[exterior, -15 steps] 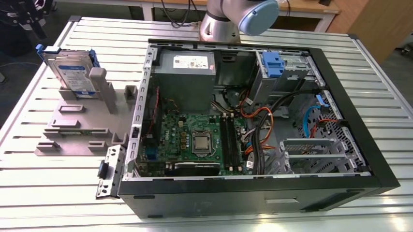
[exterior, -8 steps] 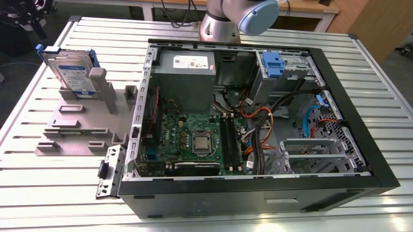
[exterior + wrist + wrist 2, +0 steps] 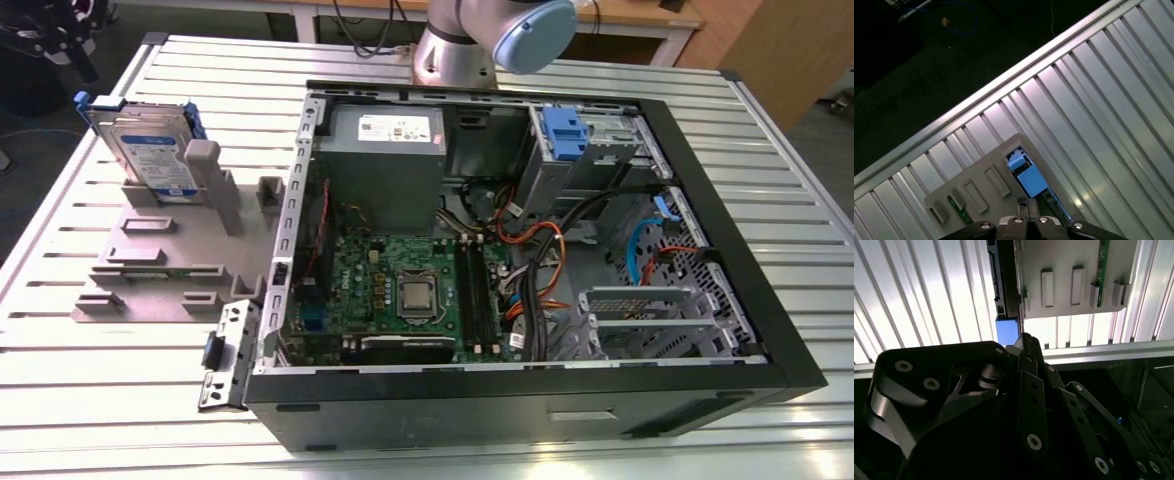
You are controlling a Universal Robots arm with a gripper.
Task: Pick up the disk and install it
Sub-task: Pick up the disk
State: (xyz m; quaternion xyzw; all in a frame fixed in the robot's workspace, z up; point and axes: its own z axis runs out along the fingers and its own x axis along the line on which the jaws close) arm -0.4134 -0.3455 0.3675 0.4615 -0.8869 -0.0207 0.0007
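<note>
Slatted metal table (image 3: pixel 767 170), disk (image 3: pixel 144 152) upright in grey stand (image 3: pixel 154 272) beside open computer case (image 3: pixel 507 405); jaws closed, empty, above it.

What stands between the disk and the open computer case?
In the exterior view, upright posts of the grey stand separate the disk from the computer case.

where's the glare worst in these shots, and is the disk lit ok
Second wrist view: the ribbed table is washed white by glare, the gripper a dark mass. First wrist view: bright streaks on its slats, the floor beyond nearly black. Exterior view: even light, the disk plainly lit, the computer case shaded inside.
</note>
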